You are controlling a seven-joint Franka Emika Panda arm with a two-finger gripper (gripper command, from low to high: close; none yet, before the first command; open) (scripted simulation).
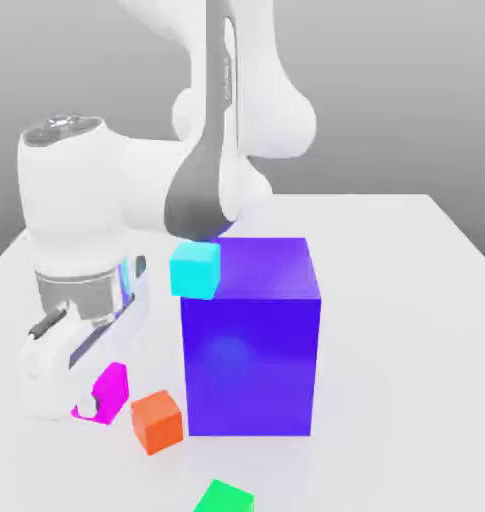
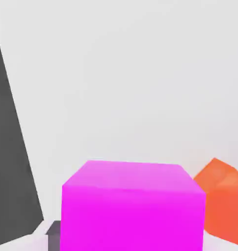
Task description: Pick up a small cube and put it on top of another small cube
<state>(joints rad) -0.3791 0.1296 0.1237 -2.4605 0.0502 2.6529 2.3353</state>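
Magenta cube [image 2: 133, 206] gripped by fingers [image 1: 86, 398], green cube [image 1: 224, 497] in exterior view

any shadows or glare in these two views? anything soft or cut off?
Exterior view: flat even light, soft faint shadows on the table beside the blue block, a pale glow on its front face; the green cube is cropped by the frame edge. Hand view: the magenta cube sits very close, edges slightly soft, no glare; the orange cube is cut off at the frame edge.
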